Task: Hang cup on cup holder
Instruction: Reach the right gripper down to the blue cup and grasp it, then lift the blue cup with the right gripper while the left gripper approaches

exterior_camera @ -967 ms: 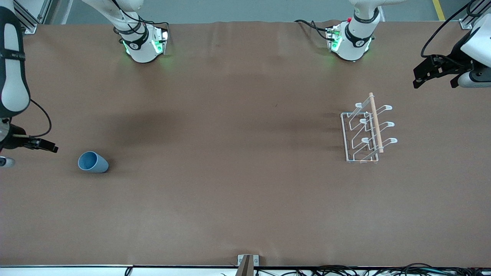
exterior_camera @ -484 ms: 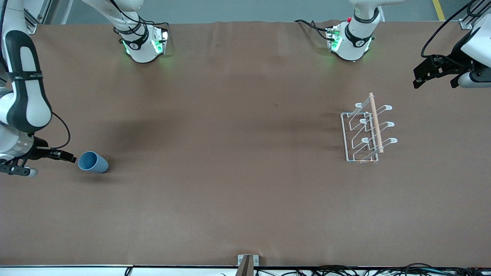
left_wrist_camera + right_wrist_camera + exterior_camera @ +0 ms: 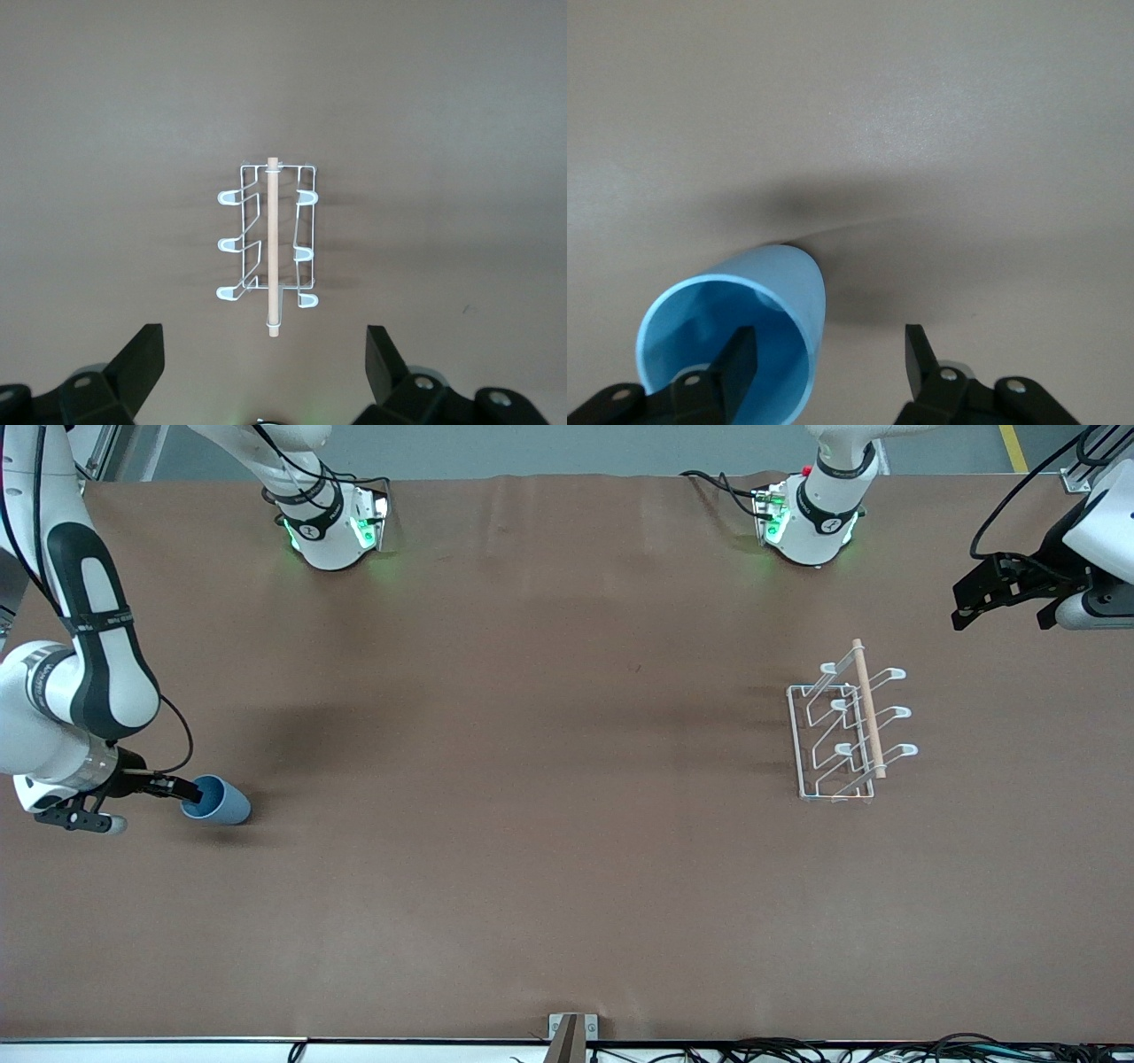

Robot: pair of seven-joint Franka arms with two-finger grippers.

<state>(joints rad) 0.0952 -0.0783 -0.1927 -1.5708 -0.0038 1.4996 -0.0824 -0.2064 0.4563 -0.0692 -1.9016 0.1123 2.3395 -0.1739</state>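
Note:
The light blue cup [image 3: 223,802] stands upright on the brown table at the right arm's end, its open mouth facing my right gripper [image 3: 188,790]. In the right wrist view the cup [image 3: 780,288] fills the lower part. My right gripper [image 3: 828,343] is open. One finger [image 3: 740,354] is inside the cup's mouth and the other is outside, so the rim wall lies between them. The white wire cup holder [image 3: 846,726] with its wooden rod stands at the left arm's end and also shows in the left wrist view [image 3: 270,243]. My left gripper [image 3: 1001,607] waits open and empty [image 3: 266,354] in the air near it.
The two arm bases [image 3: 332,527] [image 3: 811,518] stand along the table's edge farthest from the front camera. A small metal bracket [image 3: 571,1027] sits at the table's near edge. Cables lie below that edge.
My right gripper has moved toward the cup from the table's end, and one finger now reaches into its mouth. The cup, the cup holder and the left arm have not moved.

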